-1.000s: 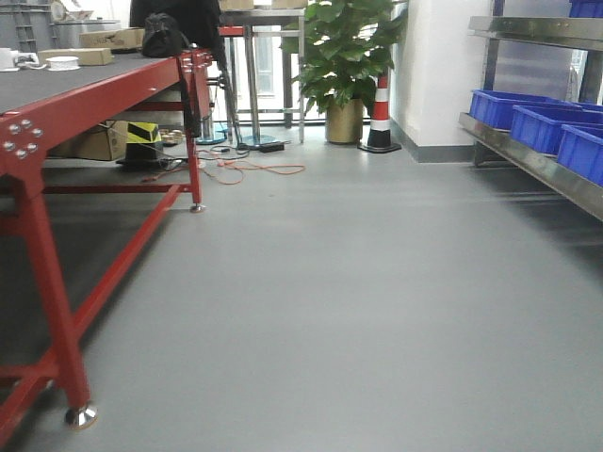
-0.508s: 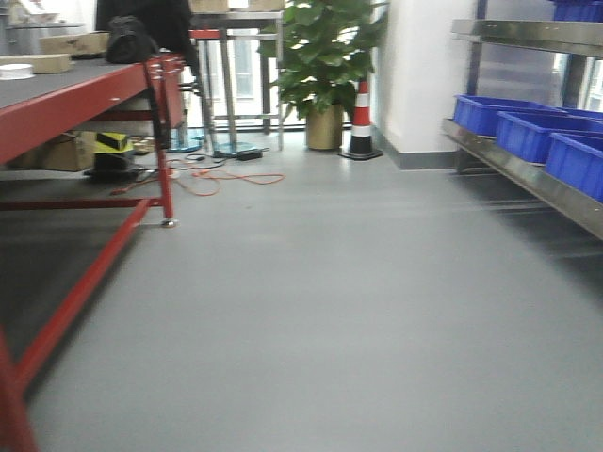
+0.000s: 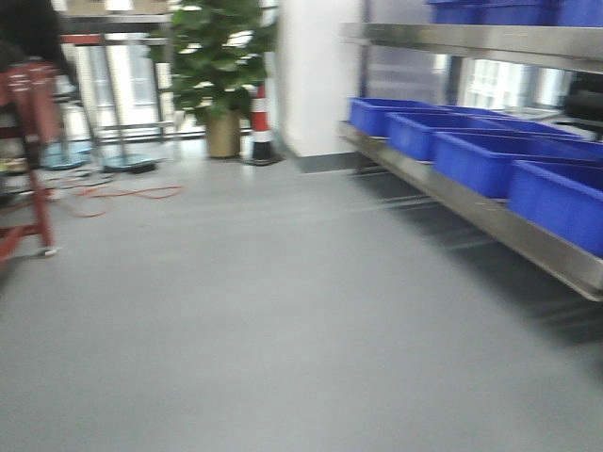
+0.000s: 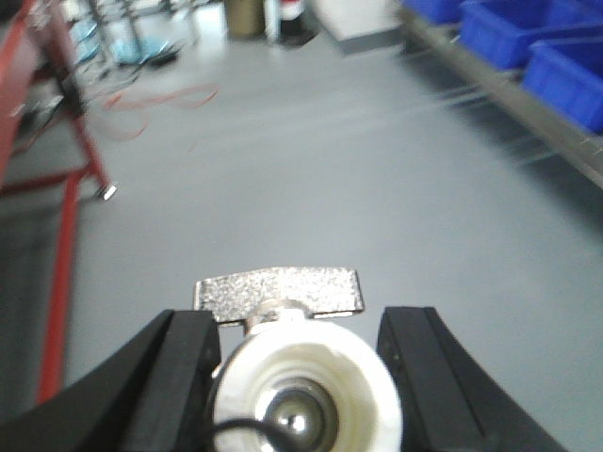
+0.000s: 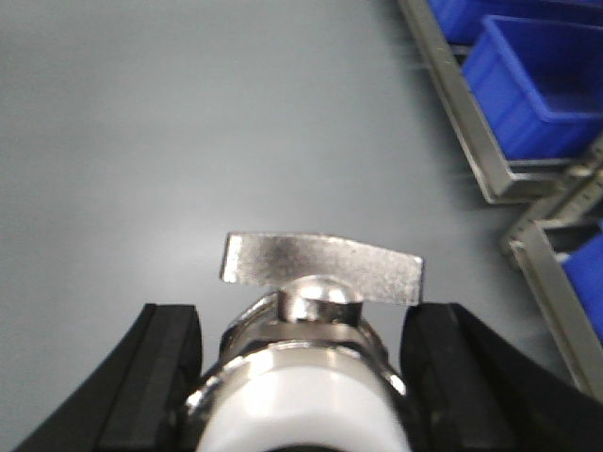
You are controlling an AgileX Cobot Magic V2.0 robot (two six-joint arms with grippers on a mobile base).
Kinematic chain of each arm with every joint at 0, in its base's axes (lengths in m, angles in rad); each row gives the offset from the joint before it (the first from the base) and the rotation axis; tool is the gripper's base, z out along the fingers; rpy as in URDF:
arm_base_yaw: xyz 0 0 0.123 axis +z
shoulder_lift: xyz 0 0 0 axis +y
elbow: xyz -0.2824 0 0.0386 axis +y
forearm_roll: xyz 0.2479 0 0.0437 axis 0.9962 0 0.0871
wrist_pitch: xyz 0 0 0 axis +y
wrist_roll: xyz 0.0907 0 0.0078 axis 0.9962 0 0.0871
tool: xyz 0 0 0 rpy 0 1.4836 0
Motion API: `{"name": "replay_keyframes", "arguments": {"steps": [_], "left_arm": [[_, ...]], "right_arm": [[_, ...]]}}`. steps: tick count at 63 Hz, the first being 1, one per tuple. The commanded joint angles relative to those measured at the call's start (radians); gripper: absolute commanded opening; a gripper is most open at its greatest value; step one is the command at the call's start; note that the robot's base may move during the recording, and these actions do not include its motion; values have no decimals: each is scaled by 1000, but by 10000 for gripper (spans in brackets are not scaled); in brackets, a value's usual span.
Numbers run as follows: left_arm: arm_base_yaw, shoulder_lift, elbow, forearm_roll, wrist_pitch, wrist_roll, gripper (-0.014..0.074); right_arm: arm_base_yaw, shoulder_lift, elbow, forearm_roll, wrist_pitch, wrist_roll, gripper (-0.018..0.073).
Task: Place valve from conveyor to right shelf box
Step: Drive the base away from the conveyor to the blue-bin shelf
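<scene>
My left gripper [image 4: 300,325] is shut on a valve [image 4: 301,386] with a white round end, a shiny ball inside and a flat metal handle [image 4: 279,292] on top. My right gripper [image 5: 303,320] is shut on a second valve [image 5: 311,400], white and chrome, with its handle [image 5: 320,268] lying across. Both hang above grey floor. The steel right shelf [image 3: 490,221] carries a row of blue boxes [image 3: 471,155], also seen in the left wrist view [image 4: 509,33] and right wrist view [image 5: 537,80]. Only the conveyor's red frame [image 3: 28,94] shows at the far left; its belt is out of view.
A potted plant [image 3: 219,66] and a red-and-white traffic cone [image 3: 261,122] stand by the back wall. An orange cable [image 3: 122,193] lies on the floor near the red frame leg [image 4: 66,217]. An upper shelf [image 3: 471,38] holds more blue boxes.
The front view has swung right: the red conveyor frame slid off to the left edge, and the shelf with blue boxes now fills the right side, closer.
</scene>
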Motion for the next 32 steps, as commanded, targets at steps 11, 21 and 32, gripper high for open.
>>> {"name": "replay_keyframes", "arguments": {"steps": [11, 21, 32], "left_arm": [[-1, -10, -11, -13, -99, -9, -111], [-1, -10, -11, -13, -99, -9, -111], [-1, -10, -11, -13, -99, -9, -111]], "right_arm": [[-4, -11, -15, -7, -62, -6, -154], [-4, -11, -15, -7, -62, -6, -154], [-4, -11, -15, -7, -62, -6, -154]]}}
